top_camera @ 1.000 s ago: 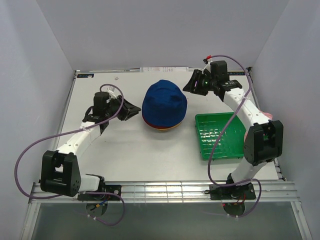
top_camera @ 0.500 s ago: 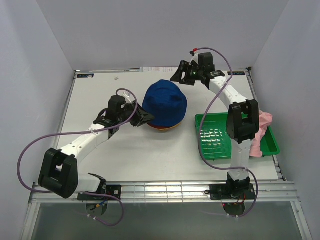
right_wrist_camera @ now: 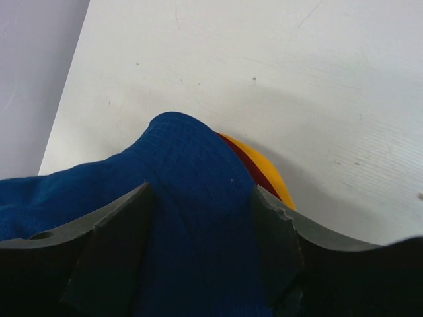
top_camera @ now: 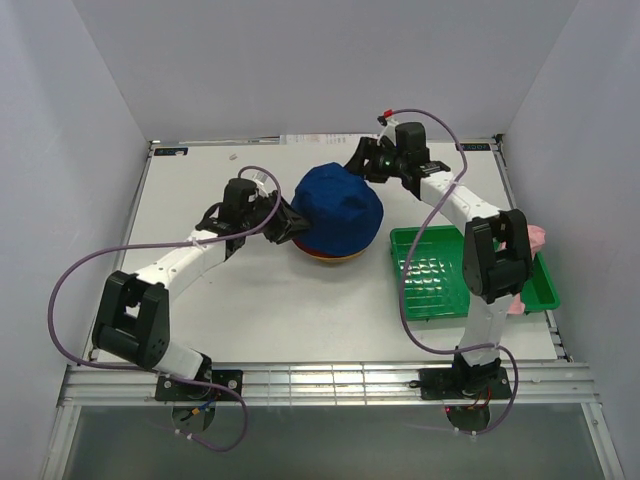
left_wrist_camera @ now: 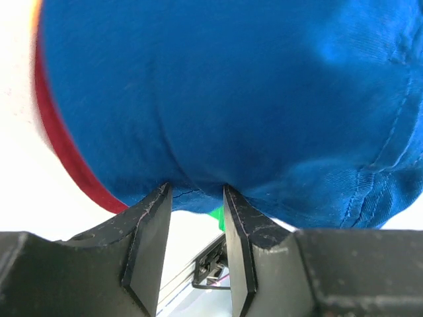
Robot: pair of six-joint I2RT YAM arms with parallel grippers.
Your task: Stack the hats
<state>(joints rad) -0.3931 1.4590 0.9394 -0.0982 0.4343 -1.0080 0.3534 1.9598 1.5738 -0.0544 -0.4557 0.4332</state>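
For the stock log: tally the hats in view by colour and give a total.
blue hat: 1
dark red hat: 1
yellow hat: 1
pink hat: 1, mostly hidden
Total: 4 hats in view

White table (top_camera: pixel 250 300), pale grey walls (top_camera: pixel 300 60)

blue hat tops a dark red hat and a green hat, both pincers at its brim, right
No, it's a yellow hat, not green: right wrist view. Blue hat tops the dark red hat, left pincer and right pincer at its brim.
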